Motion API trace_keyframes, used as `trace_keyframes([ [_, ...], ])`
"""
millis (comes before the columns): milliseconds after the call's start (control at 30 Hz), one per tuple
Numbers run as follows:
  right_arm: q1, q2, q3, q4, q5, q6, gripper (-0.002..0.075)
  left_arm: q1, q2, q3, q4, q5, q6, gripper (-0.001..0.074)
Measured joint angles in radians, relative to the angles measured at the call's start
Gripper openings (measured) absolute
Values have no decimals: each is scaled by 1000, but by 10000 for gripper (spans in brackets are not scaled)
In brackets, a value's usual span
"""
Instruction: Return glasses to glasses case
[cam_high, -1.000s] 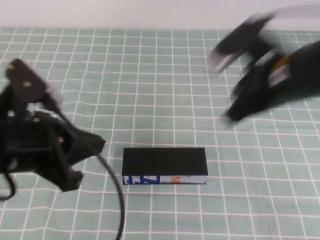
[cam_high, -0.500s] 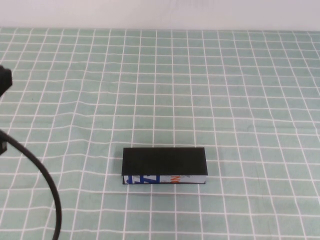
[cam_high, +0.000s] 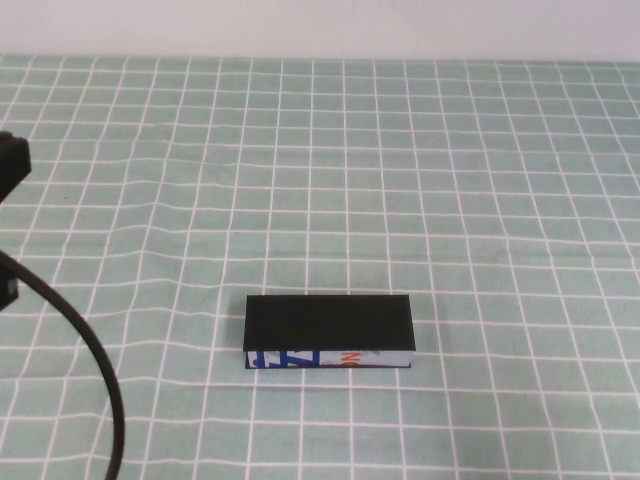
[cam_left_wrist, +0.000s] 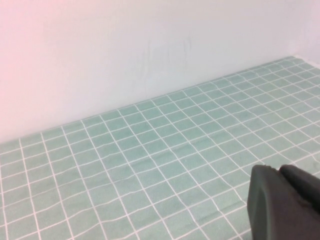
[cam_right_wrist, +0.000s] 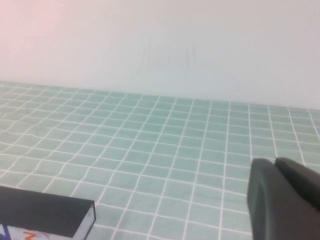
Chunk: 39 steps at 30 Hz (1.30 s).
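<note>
The glasses case (cam_high: 330, 330) lies shut on the green checked cloth, near the front middle, with its white printed side facing me. Its end also shows in the right wrist view (cam_right_wrist: 47, 215). The glasses are not in view. My left gripper (cam_left_wrist: 278, 171) is held above bare cloth at the left, its two dark fingers pressed together with nothing between them. My right gripper (cam_right_wrist: 275, 163) is held above the cloth to the right of the case, its fingers also together and empty. Neither gripper shows in the high view.
A piece of my left arm (cam_high: 10, 165) and its black cable (cam_high: 95, 385) sit at the left edge of the high view. A white wall (cam_high: 320, 25) runs along the back of the table.
Both arms were over the table a second ago and have pulled back out of the high view. The case has not moved.
</note>
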Motion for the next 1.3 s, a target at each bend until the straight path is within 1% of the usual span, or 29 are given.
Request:
trace_keyframes([
  [133, 0, -2, 12, 0, -25, 0, -13, 0, 0, 0, -2, 0, 0, -6],
  [1100, 0, -2, 20, 0, -23, 0, -13, 0, 0, 0, -2, 8, 0, -5],
  [1200, 0, -2, 20, 0, -22, 0, -13, 0, -36, 50, 4, -26, 0, -6],
  [1300, 0, -2, 20, 0, -22, 0, -13, 0, -144, 167, 38, -42, -12, -6],
])
